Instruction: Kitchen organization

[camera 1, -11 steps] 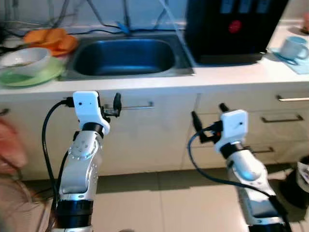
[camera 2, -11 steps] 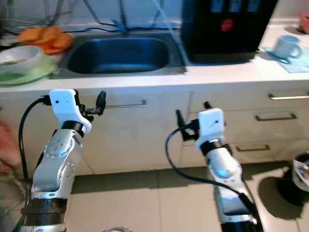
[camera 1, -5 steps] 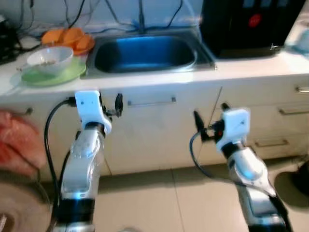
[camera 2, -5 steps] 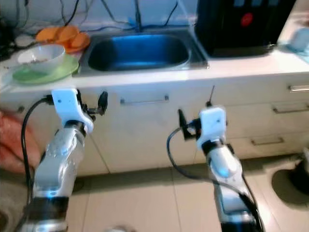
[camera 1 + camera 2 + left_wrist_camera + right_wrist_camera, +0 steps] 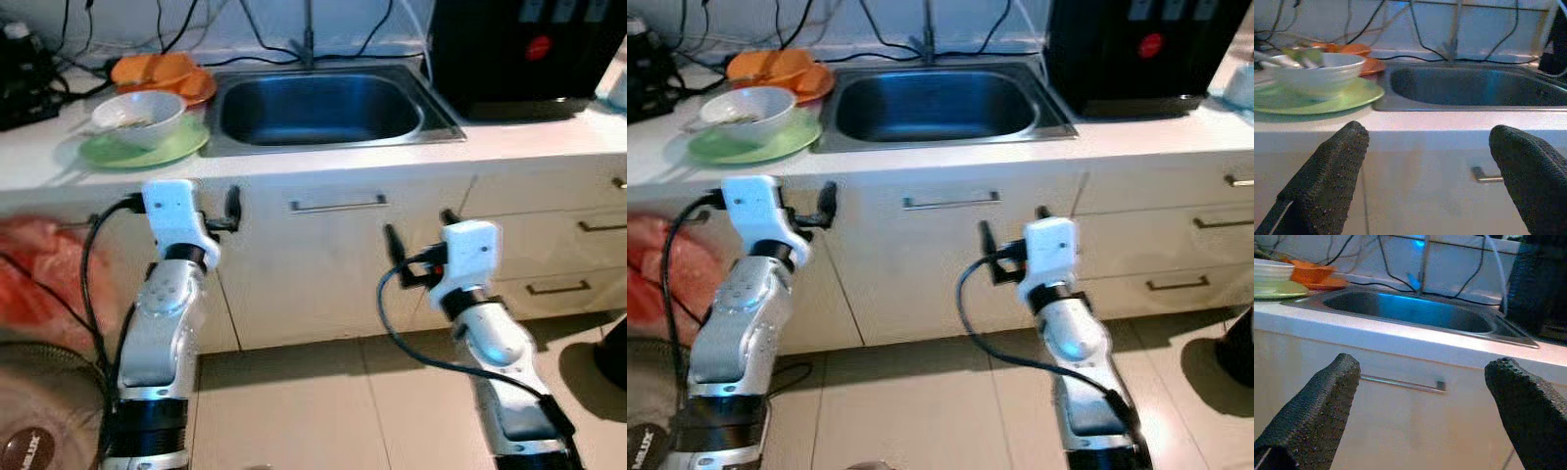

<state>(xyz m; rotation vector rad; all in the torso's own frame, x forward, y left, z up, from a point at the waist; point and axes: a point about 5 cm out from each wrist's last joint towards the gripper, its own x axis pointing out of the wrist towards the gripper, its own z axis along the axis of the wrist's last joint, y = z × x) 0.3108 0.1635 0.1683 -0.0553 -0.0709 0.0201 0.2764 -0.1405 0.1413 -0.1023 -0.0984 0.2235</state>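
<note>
bowl: white bowl [image 5: 137, 116] sits on a green plate [image 5: 113, 153] on the counter [image 5: 294, 164], just left of the sink [image 5: 318, 108], with something in it (utensil handle maybe, hard to tell)
other dishes: orange plates [image 5: 162, 70] stacked behind the bowl, near the wall
left gripper: left gripper [image 5: 1422, 161] is held in front of the cabinet below the counter edge, fingers spread wide, nothing in them, bowl up ahead of it
right gripper: right gripper [image 5: 1425, 401] also spread wide and empty, facing the cabinet handle [image 5: 1400, 383] under the sink
handling guess: bowl looks ceramic so rigid, a bit heavy, smooth and slippery, and it'll chip if knocked
where to grab: I'd pinch the rim with one finger inside and one outside, on the side nearest the robot, and lift straight up so the plate doesn't drag along
</note>
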